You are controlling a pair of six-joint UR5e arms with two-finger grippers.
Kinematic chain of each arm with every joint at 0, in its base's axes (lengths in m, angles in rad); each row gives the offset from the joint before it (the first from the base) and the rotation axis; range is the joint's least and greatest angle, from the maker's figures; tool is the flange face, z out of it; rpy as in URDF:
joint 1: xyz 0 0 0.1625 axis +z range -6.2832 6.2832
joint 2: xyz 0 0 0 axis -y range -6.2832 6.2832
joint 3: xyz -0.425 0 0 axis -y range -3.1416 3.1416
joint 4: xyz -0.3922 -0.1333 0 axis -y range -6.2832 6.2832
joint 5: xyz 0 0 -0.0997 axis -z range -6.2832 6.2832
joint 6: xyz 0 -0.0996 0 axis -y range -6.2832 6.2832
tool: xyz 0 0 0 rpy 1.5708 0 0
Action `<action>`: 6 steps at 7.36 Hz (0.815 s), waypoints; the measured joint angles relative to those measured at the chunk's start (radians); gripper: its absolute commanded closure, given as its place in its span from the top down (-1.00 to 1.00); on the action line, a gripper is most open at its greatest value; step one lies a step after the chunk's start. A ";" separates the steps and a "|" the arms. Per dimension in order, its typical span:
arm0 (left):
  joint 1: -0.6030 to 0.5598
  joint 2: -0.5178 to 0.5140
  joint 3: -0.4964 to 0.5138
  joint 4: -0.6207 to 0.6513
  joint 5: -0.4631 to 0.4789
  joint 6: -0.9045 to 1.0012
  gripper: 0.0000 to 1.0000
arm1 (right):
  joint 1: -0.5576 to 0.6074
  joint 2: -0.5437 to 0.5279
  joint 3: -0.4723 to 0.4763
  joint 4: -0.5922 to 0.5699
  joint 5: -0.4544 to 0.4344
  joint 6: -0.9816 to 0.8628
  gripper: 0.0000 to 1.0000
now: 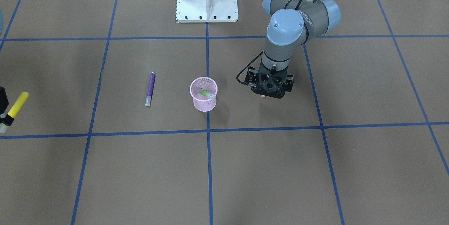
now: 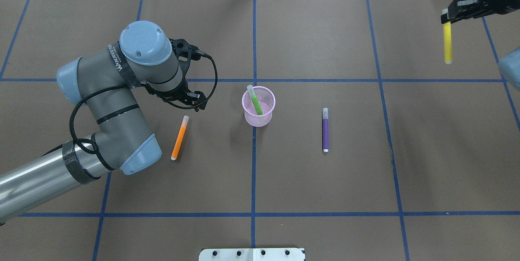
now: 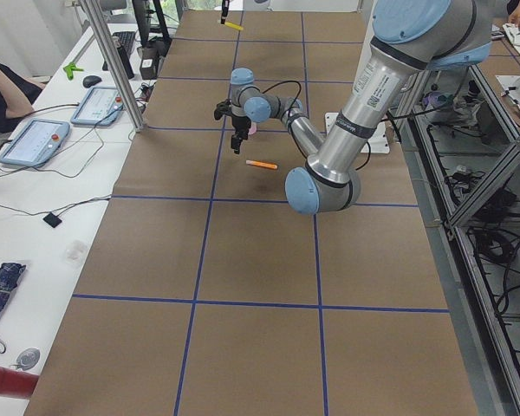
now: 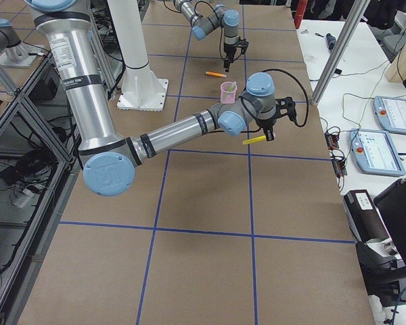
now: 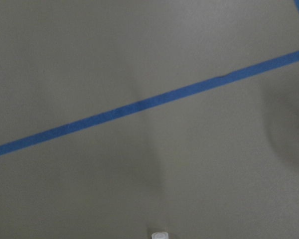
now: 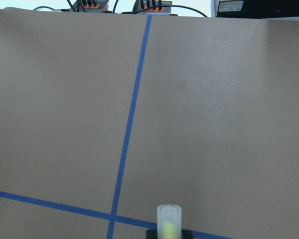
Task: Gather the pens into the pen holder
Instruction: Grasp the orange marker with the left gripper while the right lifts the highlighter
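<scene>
my right gripper [image 2: 448, 17] is clamped on the cap end of the yellow pen [image 2: 447, 45] and holds it off the table [image 2: 365, 179], far out on my right side. my left gripper [image 1: 269, 88] points down over the cap end of the orange pen [image 2: 180, 137], which lies flat; its jaws are wide open. the cup [image 2: 258, 106] stands upright mid-table with the green pen [image 2: 255, 100] leaning inside it. the purple pen [image 2: 325, 129] lies flat to the cup's right, well apart from it.
</scene>
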 measured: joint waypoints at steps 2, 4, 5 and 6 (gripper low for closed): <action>0.008 0.005 0.046 -0.057 -0.003 -0.045 0.92 | -0.079 0.006 0.008 0.092 -0.101 0.110 -1.00; 0.019 0.005 0.111 -0.150 -0.007 -0.091 0.89 | -0.113 0.016 0.021 0.118 -0.139 0.132 -1.00; 0.021 0.006 0.124 -0.167 -0.025 -0.100 0.89 | -0.123 0.028 0.025 0.121 -0.156 0.134 -1.00; 0.022 0.007 0.128 -0.171 -0.056 -0.104 0.88 | -0.137 0.040 0.030 0.122 -0.183 0.135 -1.00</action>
